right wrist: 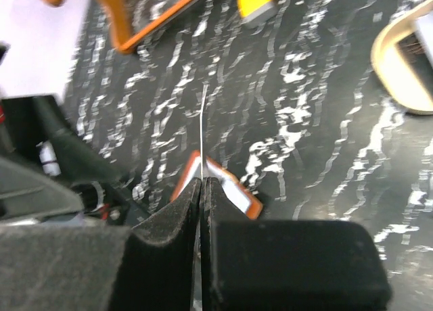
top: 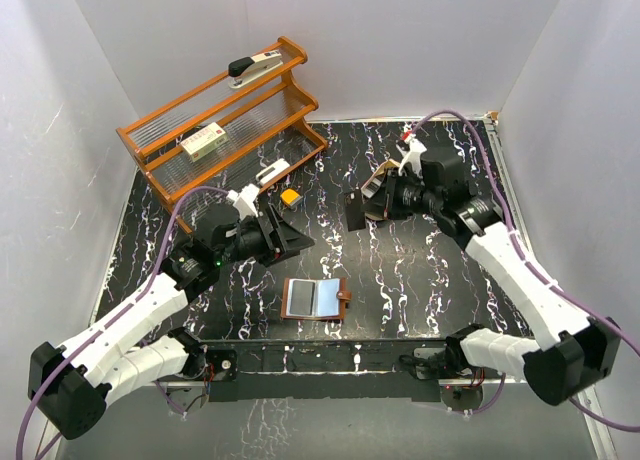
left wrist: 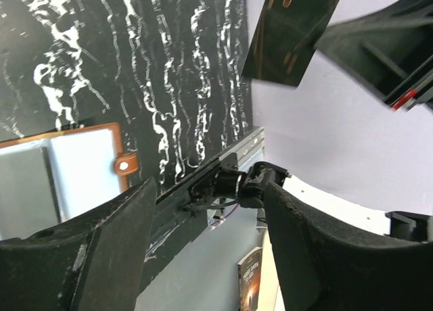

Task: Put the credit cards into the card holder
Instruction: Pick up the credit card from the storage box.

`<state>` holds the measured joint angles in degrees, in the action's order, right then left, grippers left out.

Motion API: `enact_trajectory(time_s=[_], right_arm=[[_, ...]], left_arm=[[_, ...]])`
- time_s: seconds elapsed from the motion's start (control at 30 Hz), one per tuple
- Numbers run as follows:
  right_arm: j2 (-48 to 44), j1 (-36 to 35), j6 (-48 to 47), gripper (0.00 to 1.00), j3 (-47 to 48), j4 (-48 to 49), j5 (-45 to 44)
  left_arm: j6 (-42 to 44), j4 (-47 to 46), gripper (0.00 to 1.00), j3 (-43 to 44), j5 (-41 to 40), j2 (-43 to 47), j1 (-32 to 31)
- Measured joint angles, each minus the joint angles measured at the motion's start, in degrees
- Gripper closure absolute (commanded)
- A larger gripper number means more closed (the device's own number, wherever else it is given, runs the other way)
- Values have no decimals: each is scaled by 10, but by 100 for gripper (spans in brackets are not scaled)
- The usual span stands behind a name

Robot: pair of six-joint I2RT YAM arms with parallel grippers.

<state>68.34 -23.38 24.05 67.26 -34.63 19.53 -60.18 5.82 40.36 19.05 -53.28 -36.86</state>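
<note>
The card holder (top: 316, 300) lies open and flat near the table's front edge, reddish-brown with its tab to the right. Its inside shows pale blue and grey panels (left wrist: 81, 170); I cannot tell cards from pockets there. My right gripper (top: 374, 202) hovers over the table's middle, shut on one credit card (top: 357, 209). That card shows edge-on as a thin line (right wrist: 203, 122) above the card holder (right wrist: 230, 184), and as a dark tilted plate (left wrist: 287, 34) in the left wrist view. My left gripper (top: 287, 235) hangs above and left of the card holder, open (left wrist: 208, 189), with nothing between its fingers.
An orange wooden rack (top: 225, 115) with a stapler (top: 255, 67) stands at the back left. A small yellow-orange block (top: 291, 196) lies in front of it. A tan oval tray (right wrist: 406, 61) sits under the right arm. White walls enclose the table.
</note>
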Motion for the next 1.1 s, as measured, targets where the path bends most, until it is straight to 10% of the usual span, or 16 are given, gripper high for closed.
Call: enact_trajectory(time_s=[0.57,0.83,0.97,1.1], right_arm=[[-146,-17,297,100,-211,261,201],[-144,-21,328,100,-222,302,219],[-143,-24,332,100,-224,308,221],[-143,-24,334,100,-238,311,219]], left_arm=[[-58,-193,40,0,57,-50,0],[-91,-269,62,-4,84,-74,0],[-101,-282,100,-8,89,-74,0],[-106,-289,100,-9,88,-73,0]])
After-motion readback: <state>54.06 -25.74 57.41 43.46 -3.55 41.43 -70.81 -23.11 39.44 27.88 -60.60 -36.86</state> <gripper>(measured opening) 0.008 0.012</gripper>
